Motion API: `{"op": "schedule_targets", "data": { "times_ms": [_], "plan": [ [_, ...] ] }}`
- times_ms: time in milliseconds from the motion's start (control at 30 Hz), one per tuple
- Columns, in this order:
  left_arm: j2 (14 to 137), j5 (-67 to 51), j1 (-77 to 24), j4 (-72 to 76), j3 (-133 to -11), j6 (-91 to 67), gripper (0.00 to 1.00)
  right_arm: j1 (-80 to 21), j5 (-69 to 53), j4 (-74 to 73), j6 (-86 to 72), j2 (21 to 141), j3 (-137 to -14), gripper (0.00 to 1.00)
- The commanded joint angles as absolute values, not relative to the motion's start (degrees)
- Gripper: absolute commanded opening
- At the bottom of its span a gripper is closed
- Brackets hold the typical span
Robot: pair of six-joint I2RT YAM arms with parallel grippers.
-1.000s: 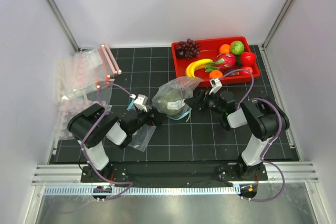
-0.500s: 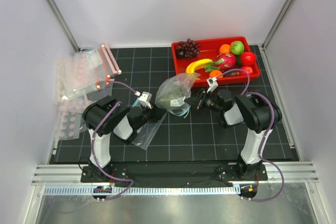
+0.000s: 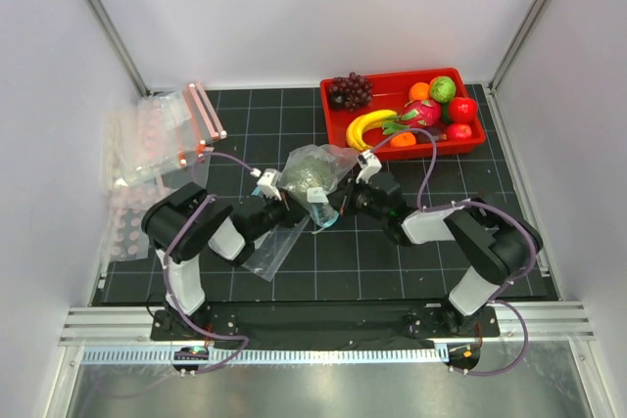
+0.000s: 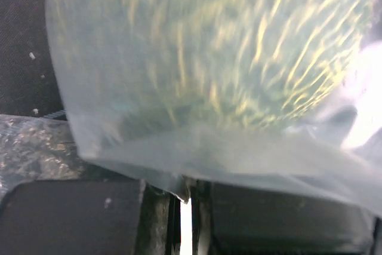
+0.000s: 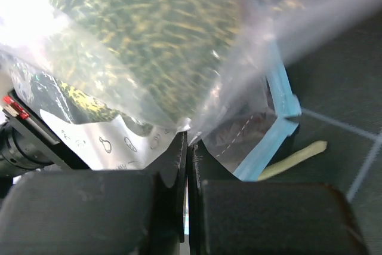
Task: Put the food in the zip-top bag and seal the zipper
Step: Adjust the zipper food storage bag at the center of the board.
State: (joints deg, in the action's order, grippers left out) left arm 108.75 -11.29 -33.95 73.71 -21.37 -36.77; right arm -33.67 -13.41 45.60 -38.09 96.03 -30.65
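Top external view: zip-top bag [image 3: 315, 171] near the middle of the black gridded mat [image 3: 362, 261], with the melon [image 3: 306, 181] already inside. Pinched from two sides, probably to stop the soft pouch from sliding and to keep its mouth reachable for more fruit.

Left wrist view: left gripper [image 4: 186, 201] closed tight on a thin fold of clear film, with only a sliver of light between the pads.

Right wrist view: right gripper [image 5: 188, 153] closed flat on the film too, just beside the zipper [image 5: 280, 97], a narrow teal-blue strip, bent and seemingly unsealed. Glossy, wrinkled plastic over a round, dull green, pale-netted skin.

Not yet bagged: banana [image 3: 364, 125] and small red fruit [image 3: 462, 110], in the red tray [image 3: 338, 129], right beside the bag.
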Motion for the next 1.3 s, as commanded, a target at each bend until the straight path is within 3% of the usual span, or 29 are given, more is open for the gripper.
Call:
{"op": "schedule_targets", "data": {
  "times_ms": [0, 200, 233, 400, 567, 967, 1267],
  "plan": [
    [103.02, -15.91, -34.8, 77.18, -23.47, -39.28, 0.0, -37.35, -7.65, 35.96, -36.39, 91.77, -33.31, 0.01],
    [87.04, -11.79, -39.19, 55.94, -25.91, -39.29, 0.0, -38.67, -2.91, 20.15, -34.89, 81.68, -37.26, 0.01],
    [84.92, -11.17, -39.98, 46.33, -26.8, -41.11, 0.0, -38.76, -1.94, 12.3, -34.72, 80.61, -38.66, 0.01],
    [75.43, -14.14, -40.34, 28.06, -30.85, -48.07, 0.0, -38.76, 3.51, -13.86, -30.59, 77.35, -53.6, 0.01],
    [72.43, -21.0, -41.13, 25.67, -31.11, -53.52, 0.0, -38.76, 3.25, -27.41, -29.01, 75.5, -62.9, 0.01],
    [50.03, -18.81, -41.66, 15.38, -28.65, -59.06, 0.0, -38.76, 9.84, -39.28, -24.87, 80.41, -76.8, 0.01],
    [51.76, -18.19, -40.96, 16.43, -29.71, -67.66, 0.0, -38.85, 10.9, -44.74, -22.76, 87.98, -81.13, 0.06]
  ]
}}
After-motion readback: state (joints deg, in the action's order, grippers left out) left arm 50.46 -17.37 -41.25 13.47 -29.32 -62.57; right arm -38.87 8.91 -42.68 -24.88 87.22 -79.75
